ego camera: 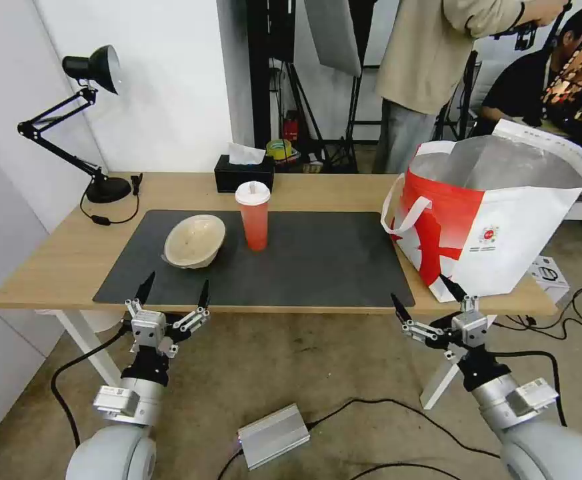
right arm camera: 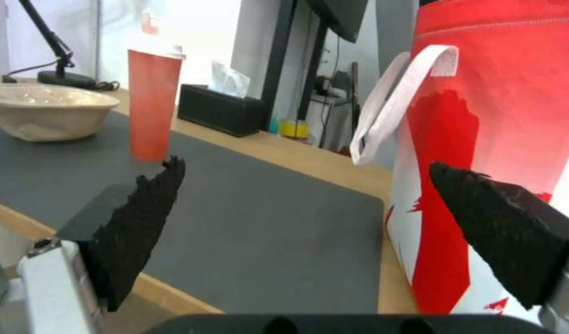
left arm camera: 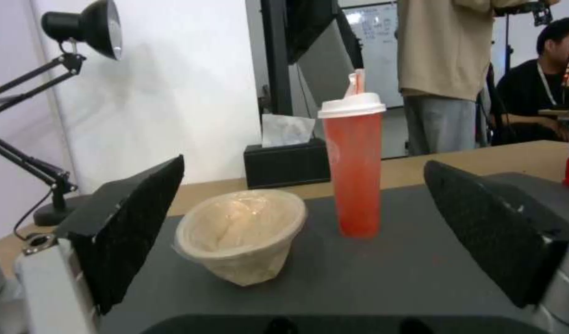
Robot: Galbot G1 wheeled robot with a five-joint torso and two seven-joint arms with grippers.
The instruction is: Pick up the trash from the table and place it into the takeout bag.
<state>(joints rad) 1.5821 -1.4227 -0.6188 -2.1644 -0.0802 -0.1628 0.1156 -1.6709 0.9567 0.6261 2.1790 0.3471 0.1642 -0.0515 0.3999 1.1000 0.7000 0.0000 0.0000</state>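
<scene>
Black serrated fingers of the left gripper (ego camera: 175,285) stand wide apart and hold nothing; the unit sits at the near edge of the table (ego camera: 51,260), in front of the dark grey mat (ego camera: 317,260). Directly ahead of the left gripper, on the mat, the shallow beige bowl (ego camera: 195,241) rests upright on its base, its mouth facing up. Ahead of the gripper and toward the robot's right of the bowl, the tall red cup (ego camera: 254,216) with a white lid stands upright, close to the bowl but not touching it.

The right gripper (ego camera: 428,291) is also spread wide with nothing between its fingers, positioned at the near table edge. The takeout bag (ego camera: 504,227), white with red patches and a silver lining, stands open just ahead of this gripper; one white loop handle (ego camera: 397,203) hangs on the side facing the mat. In the right wrist view, the bag (right arm camera: 501,120) sits close beyond the outer finger, and the cup (right arm camera: 151,104) and bowl (right arm camera: 43,111) lie well off across the mat.
</scene>
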